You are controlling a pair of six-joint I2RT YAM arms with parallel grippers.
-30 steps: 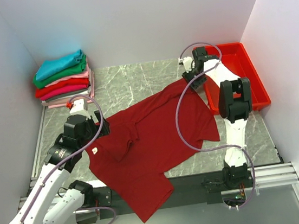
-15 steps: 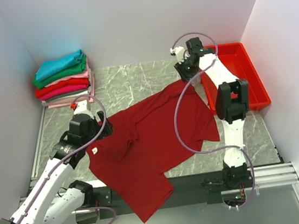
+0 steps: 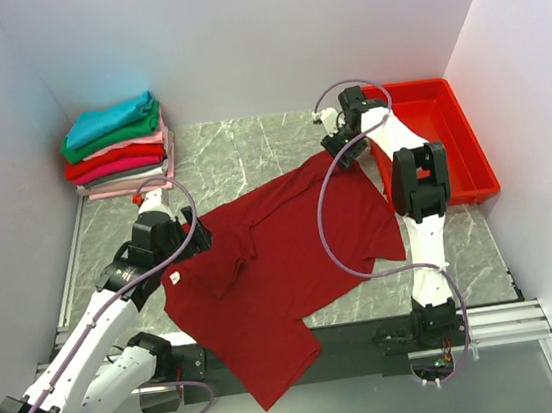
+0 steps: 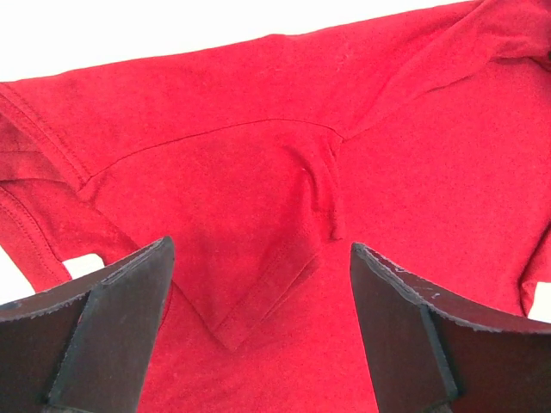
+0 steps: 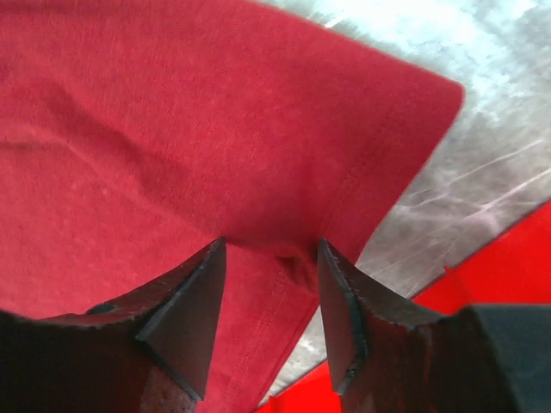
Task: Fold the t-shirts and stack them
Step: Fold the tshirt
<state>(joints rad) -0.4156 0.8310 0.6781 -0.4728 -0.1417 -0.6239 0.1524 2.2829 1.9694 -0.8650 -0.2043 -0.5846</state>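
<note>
Dark red t-shirt (image 3: 281, 246) lies spread across the marble table (image 3: 249, 149), my left pincer (image 4: 258, 258) gaping wide over its folds and holding nothing, my right pincer (image 5: 267, 258) half-open, tips pressing its hem corner near the red tray (image 3: 449, 135).

Wide-spread end effector (image 4: 260, 258) hovers above the rumpled dark red t-shirt (image 4: 258, 146)

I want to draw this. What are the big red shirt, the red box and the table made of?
The dark red shirt looks like soft cloth, matte: it wrinkles and shows stitched hems. The red tray looks like hard, shiny plastic with stiff walls. The table looks like grey veined marble, maybe printed.
</note>
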